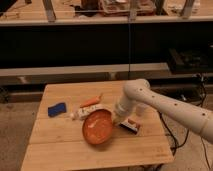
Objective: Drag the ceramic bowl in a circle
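The gripper (119, 120) is hanging at the end of the white arm, clamped on the rim of the ceramic bowl (96, 128). The bowl is hanging over the wooden table (60, 152), spreading away from the claw toward the view's left. It is probably behaving as a heavy, stiff, glossy and chippable dish, sliding readily on wood, so the rim beside the claw is looking like the best hold. A white tube (80, 114) and a carrot (90, 102) are lying beyond the bowl from the claw; a small packet (131, 126) is sitting just under the claw.
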`<state>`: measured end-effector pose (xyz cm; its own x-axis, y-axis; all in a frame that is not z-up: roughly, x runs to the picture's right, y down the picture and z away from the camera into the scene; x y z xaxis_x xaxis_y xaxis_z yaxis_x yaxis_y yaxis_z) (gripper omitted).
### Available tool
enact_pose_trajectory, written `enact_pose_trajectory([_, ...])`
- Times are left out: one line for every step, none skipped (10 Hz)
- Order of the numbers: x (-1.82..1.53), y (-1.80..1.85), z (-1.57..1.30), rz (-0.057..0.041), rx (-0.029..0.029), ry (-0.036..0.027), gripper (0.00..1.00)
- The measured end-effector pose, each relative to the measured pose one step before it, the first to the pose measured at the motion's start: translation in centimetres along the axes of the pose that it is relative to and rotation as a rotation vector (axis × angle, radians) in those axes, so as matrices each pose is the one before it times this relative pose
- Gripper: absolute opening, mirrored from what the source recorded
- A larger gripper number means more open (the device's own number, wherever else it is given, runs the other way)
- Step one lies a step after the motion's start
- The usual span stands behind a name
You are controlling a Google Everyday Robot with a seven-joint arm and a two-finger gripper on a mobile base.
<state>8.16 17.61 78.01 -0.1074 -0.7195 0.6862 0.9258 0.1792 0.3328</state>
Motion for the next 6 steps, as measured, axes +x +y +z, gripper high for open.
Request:
enact_pose_trajectory([-0.554, 1.758, -0.740, 0.01163, 0.00169, 0.00982, 0.00])
enact_pose_trajectory([-0.838, 1.894, -0.712, 0.00664, -0.00005, 0.00476, 0.00])
enact_pose_trajectory([-1.351, 1.931, -0.647, -0.00798, -0.00146, 0.00171, 0.00])
enact_pose_trajectory([-1.692, 1.493, -0.468, -0.04052, -0.01016, -0.00987, 0.00])
enact_pose_trajectory([-0.750, 0.570, -0.115, -0.03975, -0.00552, -0.00705, 0.00])
enact_pose_trajectory([-0.902, 0.158, 0.087, -0.05944, -0.00879, -0.01135, 0.00])
